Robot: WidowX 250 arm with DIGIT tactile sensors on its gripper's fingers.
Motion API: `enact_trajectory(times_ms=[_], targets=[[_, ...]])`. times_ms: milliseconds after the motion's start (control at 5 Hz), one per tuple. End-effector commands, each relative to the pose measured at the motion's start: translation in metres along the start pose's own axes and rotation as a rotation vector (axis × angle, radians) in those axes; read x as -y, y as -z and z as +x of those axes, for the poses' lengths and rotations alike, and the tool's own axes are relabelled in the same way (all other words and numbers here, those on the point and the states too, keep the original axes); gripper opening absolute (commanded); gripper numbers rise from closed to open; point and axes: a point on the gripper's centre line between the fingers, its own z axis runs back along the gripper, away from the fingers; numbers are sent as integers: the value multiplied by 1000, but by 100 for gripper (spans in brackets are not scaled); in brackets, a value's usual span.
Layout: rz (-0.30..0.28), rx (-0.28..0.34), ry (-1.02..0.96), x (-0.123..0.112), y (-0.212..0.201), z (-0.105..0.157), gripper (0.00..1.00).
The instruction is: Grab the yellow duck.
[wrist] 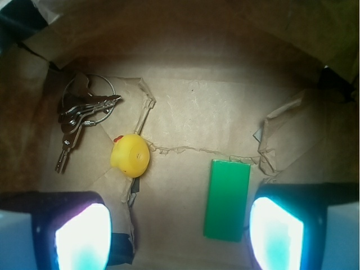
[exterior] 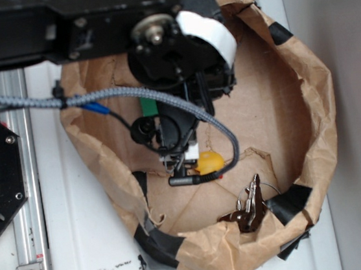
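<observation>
Duck sits on the floor of the brown paper bowl, small, rounded, bright yellow, red-orange beak turned toward the bunch of keys that lies near it but apart. In the wrist view it is left of centre, ahead of the left finger rather than between the two pads; green block lies flat just ahead of the right finger. Gripper has its jaws wide apart, nothing between them. From the exterior view the gripper hangs low inside the bowl with the duck just beside its tip; whether they touch I cannot tell. Judgement: the step in hand is lining up. To do it well, slide the gripper sideways toward the duck until the body is centred in the gap, then lower and close across its widest part. The round, likely slick body could squirt out of an off-centre pinch. Watch the keys' ring and the torn paper seam beside the duck; keep the far finger off the green block while shifting.
</observation>
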Motion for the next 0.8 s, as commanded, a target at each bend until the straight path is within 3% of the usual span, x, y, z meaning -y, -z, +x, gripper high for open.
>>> enact_trajectory(times_ms=[0, 400, 600], targets=[[2, 33, 5, -1, -8, 4, 100], [2, 33, 5, -1, -8, 4, 100], [23, 59, 47, -2, 18, 9, 100]])
